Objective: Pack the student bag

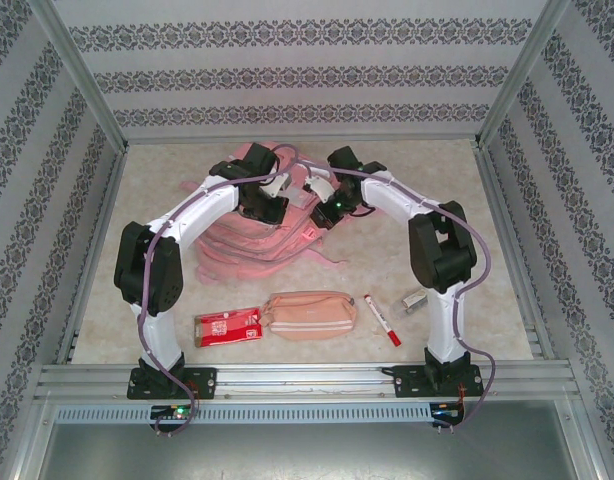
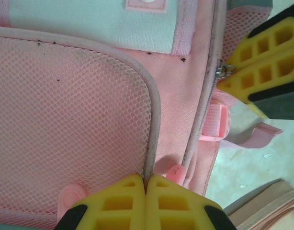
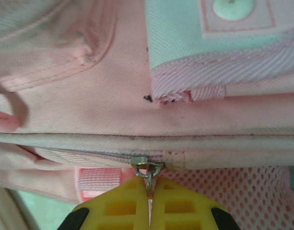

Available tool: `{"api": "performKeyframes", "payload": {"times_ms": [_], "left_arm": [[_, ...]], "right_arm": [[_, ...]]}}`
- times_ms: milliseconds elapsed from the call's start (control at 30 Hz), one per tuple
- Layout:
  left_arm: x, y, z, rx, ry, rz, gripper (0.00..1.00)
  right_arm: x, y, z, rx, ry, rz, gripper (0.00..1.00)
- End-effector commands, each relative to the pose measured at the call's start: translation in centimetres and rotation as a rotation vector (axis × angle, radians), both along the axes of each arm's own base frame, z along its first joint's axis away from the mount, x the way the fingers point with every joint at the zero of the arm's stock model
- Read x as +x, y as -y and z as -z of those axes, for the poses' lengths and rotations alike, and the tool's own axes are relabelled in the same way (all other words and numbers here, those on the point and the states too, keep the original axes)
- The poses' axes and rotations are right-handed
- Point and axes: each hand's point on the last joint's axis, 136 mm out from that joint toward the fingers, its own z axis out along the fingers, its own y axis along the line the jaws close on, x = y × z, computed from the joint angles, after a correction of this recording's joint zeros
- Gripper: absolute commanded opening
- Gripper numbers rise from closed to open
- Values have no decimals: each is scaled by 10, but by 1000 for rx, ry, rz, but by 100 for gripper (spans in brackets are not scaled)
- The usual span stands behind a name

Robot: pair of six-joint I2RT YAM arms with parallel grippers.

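Note:
The large pink student bag (image 1: 249, 240) lies flat at the middle back of the table, with both arms bent over its upper end. My left gripper (image 2: 147, 178) is shut on the grey piped edge (image 2: 155, 110) of the bag's mesh pocket (image 2: 70, 120). My right gripper (image 3: 149, 184) is shut on the metal zipper pull (image 3: 148, 168), right at the end of the bag's zip (image 3: 89, 157). In the left wrist view the right gripper's yellow fingers (image 2: 264, 67) hold that pull (image 2: 227, 70) at the bag's side. From above, the two grippers (image 1: 275, 205) (image 1: 325, 207) sit close together on the bag.
Near the front edge lie a red packet (image 1: 227, 326), an oblong pink zip pouch (image 1: 309, 312), a red-capped marker (image 1: 382, 320) and a small pale object (image 1: 415, 298). Metal frame posts and patterned walls close in the table on three sides.

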Motion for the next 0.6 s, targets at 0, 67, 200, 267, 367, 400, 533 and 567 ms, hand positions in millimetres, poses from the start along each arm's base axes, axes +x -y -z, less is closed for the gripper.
{"api": "performKeyframes", "payload": {"times_ms": [0, 67, 200, 267, 367, 400, 533, 567], "left_arm": [[14, 9, -38, -90, 74, -29, 0], [15, 9, -36, -90, 71, -36, 0], [17, 9, -32, -103, 60, -50, 0], [18, 8, -31, -104, 56, -52, 0], [19, 8, -31, -109, 54, -59, 0], [19, 9, -32, -116, 54, -61, 0], [20, 15, -29, -155, 33, -79, 0], [20, 17, -27, -166, 26, -84, 0]], "right_arm": [[-10, 1, -43, 71, -88, 35, 0], [-18, 2, -44, 84, -179, 46, 0], [-38, 3, -38, 51, -320, 24, 0], [-43, 8, -33, 2, -342, 19, 0], [-54, 14, -30, -44, -395, 15, 0], [-57, 12, -31, -34, -418, 8, 0], [-68, -3, -29, 12, -465, -8, 0], [-70, -6, -26, 18, -464, -14, 0]]}}
